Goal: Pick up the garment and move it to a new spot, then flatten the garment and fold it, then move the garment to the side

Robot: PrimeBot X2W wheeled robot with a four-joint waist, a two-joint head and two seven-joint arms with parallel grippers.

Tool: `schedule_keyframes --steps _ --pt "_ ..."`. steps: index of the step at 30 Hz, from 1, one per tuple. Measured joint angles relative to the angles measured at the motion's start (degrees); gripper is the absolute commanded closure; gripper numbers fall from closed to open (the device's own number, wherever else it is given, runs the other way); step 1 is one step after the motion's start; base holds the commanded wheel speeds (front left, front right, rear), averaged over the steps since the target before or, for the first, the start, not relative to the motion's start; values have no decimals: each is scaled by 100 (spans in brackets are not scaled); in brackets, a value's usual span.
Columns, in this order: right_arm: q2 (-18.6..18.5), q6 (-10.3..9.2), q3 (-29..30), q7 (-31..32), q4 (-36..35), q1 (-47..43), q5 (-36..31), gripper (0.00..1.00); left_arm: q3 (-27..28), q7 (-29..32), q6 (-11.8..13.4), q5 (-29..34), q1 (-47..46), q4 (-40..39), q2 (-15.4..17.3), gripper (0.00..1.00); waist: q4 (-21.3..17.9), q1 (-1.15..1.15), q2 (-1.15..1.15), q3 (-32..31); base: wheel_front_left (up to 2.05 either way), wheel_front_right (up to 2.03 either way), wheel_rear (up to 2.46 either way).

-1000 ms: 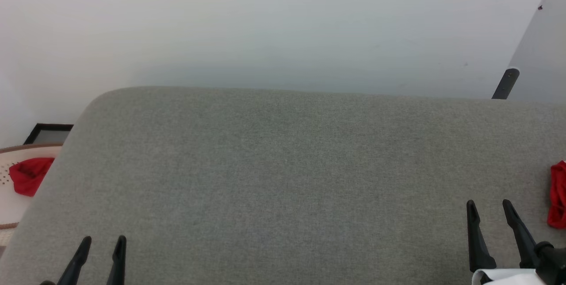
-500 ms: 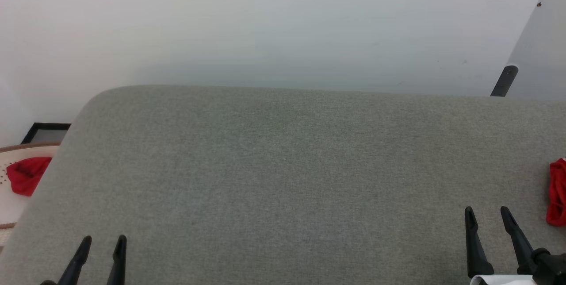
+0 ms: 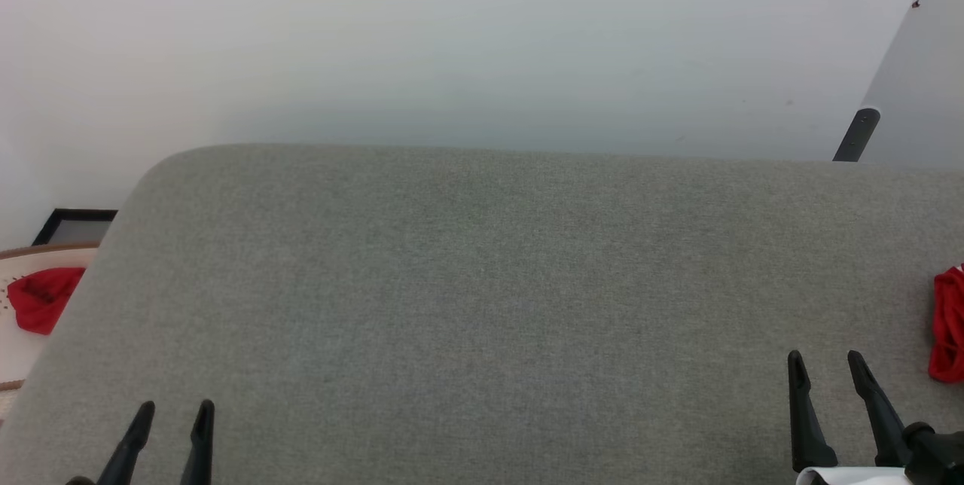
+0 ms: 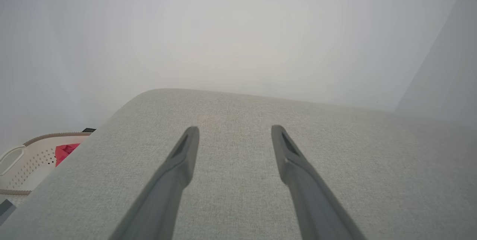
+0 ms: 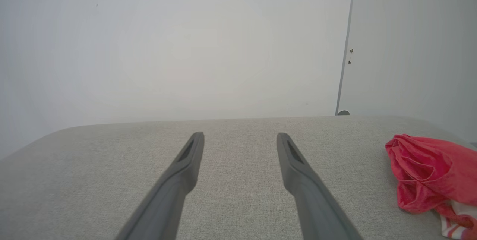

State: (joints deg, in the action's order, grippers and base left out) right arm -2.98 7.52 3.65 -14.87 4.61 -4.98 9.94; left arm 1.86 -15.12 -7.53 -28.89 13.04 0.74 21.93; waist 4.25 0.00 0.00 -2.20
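Note:
The garment [image 5: 428,171] lies crumpled at the right end of the grey padded surface [image 3: 482,282]. It is red, with a bit of red-white striped trim showing at its lower edge. In the head view only its left edge [image 3: 946,323] shows at the frame's right border. My right gripper [image 3: 825,359] hovers open and empty just left of it, apart from it. In the right wrist view the right gripper [image 5: 239,135] points past the garment's left side. My left gripper [image 3: 175,410] is open and empty over the near left corner, as the left wrist view [image 4: 234,130] also shows.
A white perforated basket [image 3: 15,342] stands off the surface's left end with a small red cloth [image 3: 41,297] in it; the basket [image 4: 26,158] appears in the left wrist view too. A white wall rises behind, and a door with a dark stop [image 3: 855,135] is at the far right.
The head view has shifted slightly. My right gripper sits a little lower and further left in the view than a second ago. The left gripper and the garment have not moved.

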Motion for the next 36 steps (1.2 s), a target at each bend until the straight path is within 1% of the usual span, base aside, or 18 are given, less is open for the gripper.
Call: schedule_keyframes --steps 1,2,7,9,22,36 --pt "0 0 -4 -1 1 1 9 0 11 0 0 0 0 -11 -1 0 0 0 0 -2 0 0 0" --pt "0 0 -12 -1 8 1 14 100 14 0 0 -1 0 -22 -4 100 0 0 0 -4 0 0 0" --pt "23 1 -24 26 282 -87 13 100 -96 0 -1 -2 66 222 -244 100 -2 0 0 -3 0 0 0" --pt "32 1 -24 73 354 -125 107 100 -124 41 -1 -73 85 289 -332 100 -7 0 0 -1 0 0 0" --pt "32 1 8 426 454 9 1500 100 -64 368 -1 -1168 -202 487 -571 100 -51 0 0 24 0 0 0" --pt "31 1 70 744 547 224 2792 100 15 705 -1 -2185 -533 656 -801 100 -98 0 0 51 0 0 0"
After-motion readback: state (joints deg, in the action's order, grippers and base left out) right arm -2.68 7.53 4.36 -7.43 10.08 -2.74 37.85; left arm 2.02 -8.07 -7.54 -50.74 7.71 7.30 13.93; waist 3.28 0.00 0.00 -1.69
